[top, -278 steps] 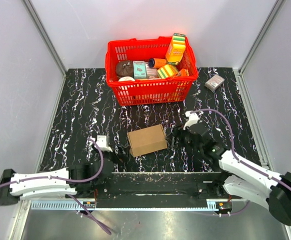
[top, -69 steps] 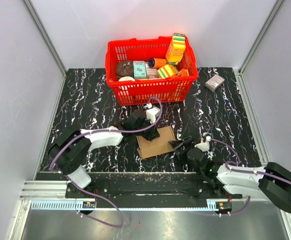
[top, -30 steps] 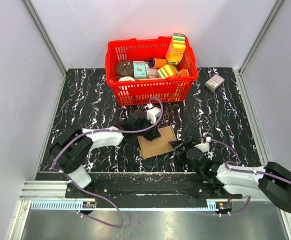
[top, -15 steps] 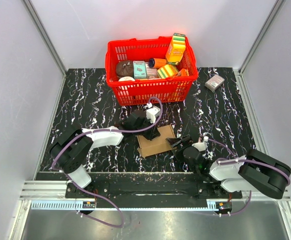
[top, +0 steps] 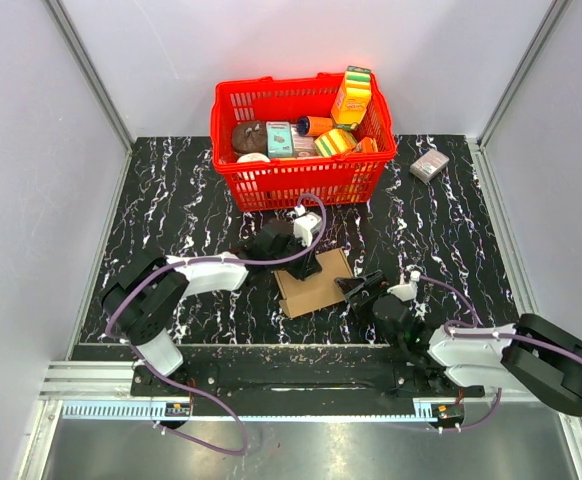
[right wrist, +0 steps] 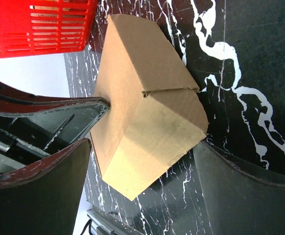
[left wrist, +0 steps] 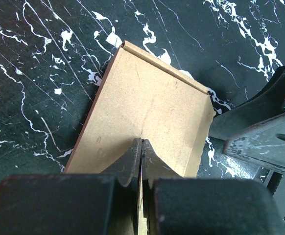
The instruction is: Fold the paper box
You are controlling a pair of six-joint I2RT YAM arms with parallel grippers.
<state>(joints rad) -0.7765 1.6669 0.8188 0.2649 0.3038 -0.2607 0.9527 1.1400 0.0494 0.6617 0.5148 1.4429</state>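
One paper box, one red basket

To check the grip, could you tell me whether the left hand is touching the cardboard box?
Touching. The left wrist view shows the left hand shut on the cardboard box, its fingertips resting on the flat top.

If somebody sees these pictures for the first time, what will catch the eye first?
The red basket, full of colourful packages, stands at the far side of the black marbled table. In front of it lies the brown paper box. The left tool is shut and rests on its flat top, and the right tool stands wide open at its right side.
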